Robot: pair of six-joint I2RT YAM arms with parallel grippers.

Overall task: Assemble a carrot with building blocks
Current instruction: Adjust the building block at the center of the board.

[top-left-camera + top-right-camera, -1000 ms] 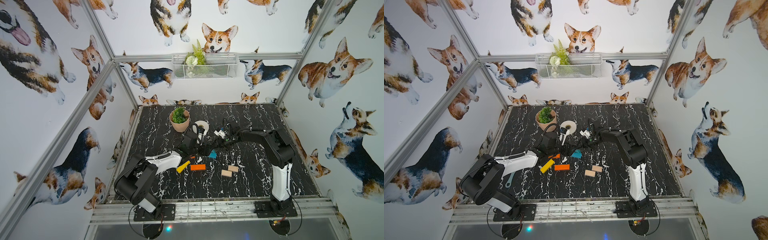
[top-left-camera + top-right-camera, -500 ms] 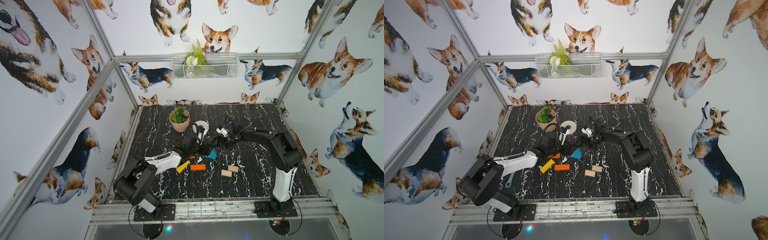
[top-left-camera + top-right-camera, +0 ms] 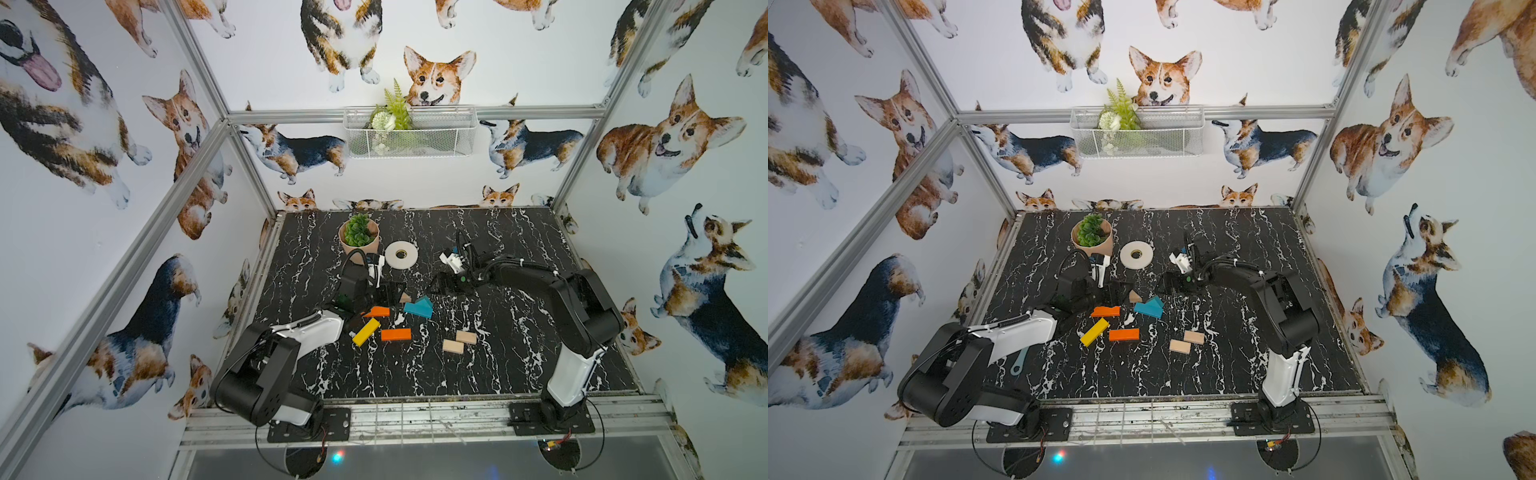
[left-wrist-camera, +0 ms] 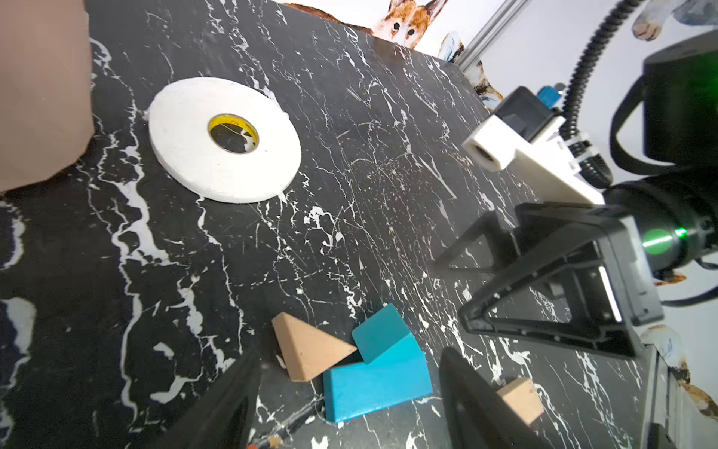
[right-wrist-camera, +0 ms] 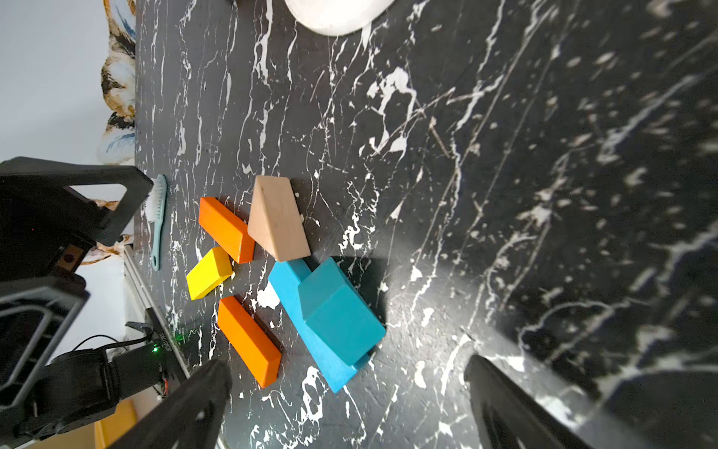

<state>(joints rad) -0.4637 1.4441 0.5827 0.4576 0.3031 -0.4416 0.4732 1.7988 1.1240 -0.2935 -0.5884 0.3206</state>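
My right wrist sees a teal bristle brush [image 5: 157,217], my left doesn't; left gripper [image 4: 345,365] and right gripper [image 5: 345,365] gape empty.

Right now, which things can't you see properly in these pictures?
Tape roll: right wrist view, cut off by the picture's edge.
Plant pot: left wrist view, cut by the edge; only a plain brown side shows.
Brush: in a top view, the left arm covers one end.
Plain-wood block: left wrist view, partly behind a finger of the left end effector.
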